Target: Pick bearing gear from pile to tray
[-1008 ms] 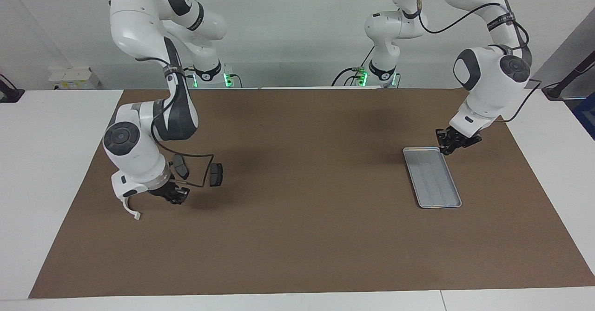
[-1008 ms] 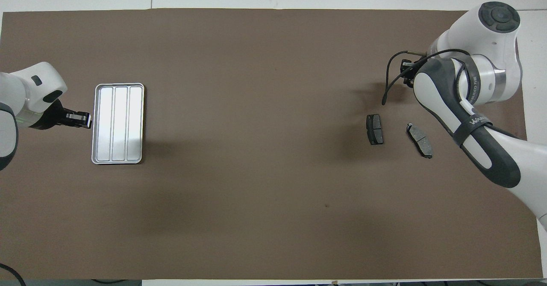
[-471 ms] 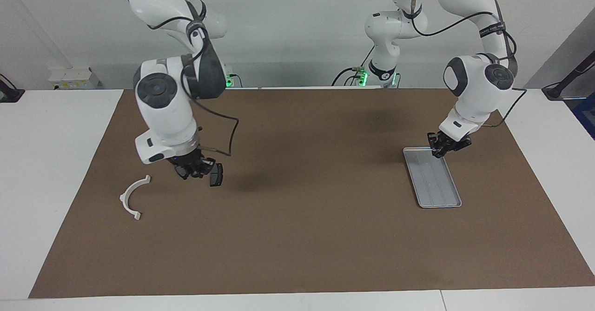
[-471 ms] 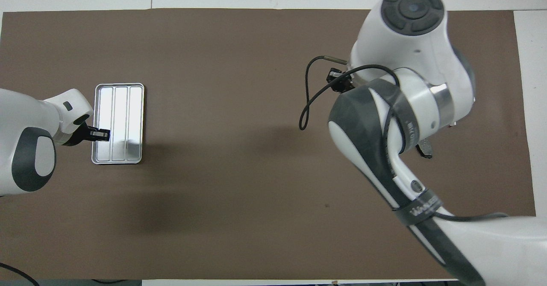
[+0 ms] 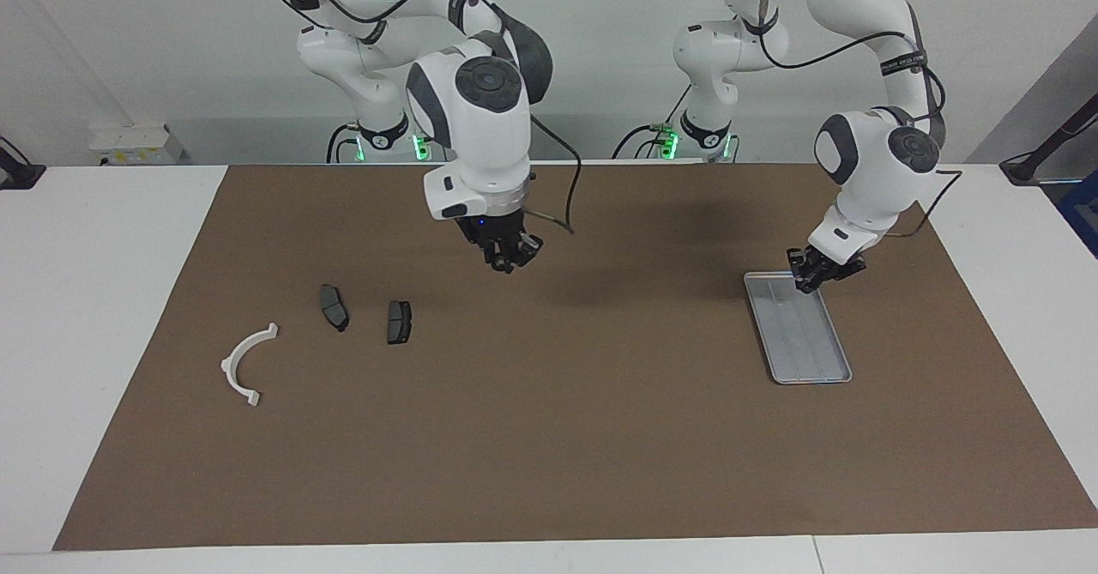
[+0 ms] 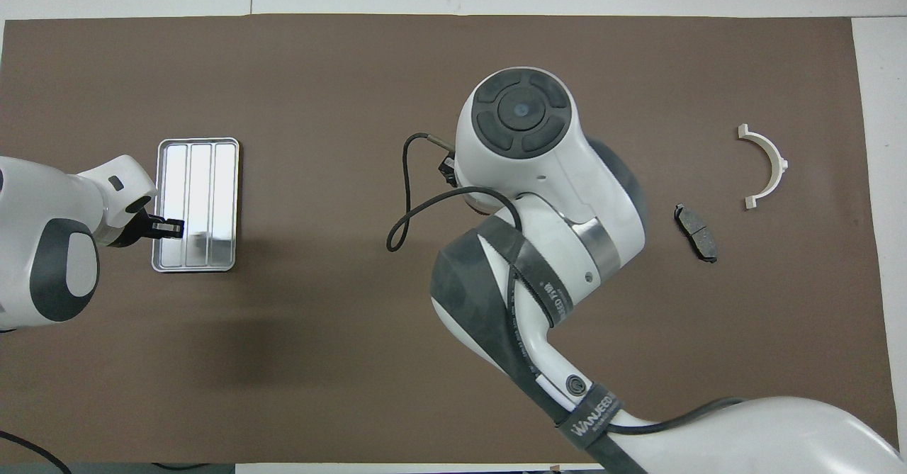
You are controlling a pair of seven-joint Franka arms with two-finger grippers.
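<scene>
A: Status? Tray (image 5: 836,359) looks bare, sits near the left arm's end of the mat (image 5: 600,454).
B: Yes, nothing visibly delivered. Left gripper (image 5: 808,279) clenched over the tray's robot-side rim, holding nothing I can see.
A: Right gripper (image 5: 509,258)?
B: Raised over mid-mat; can't tell fingers or load.
A: Pile?
B: 2 dark plates (image 5: 334,307) (image 5: 399,322) plus white arc (image 5: 244,364) near the right arm's end. Transfer looks underway, not finished.

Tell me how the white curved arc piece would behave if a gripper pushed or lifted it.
The white curved arc piece looks like rigid plastic, so probably stiff and light. Lying flat on the brown mat, it should slide or pivot rather than roll. Its thin band may slip from a grasp.
</scene>
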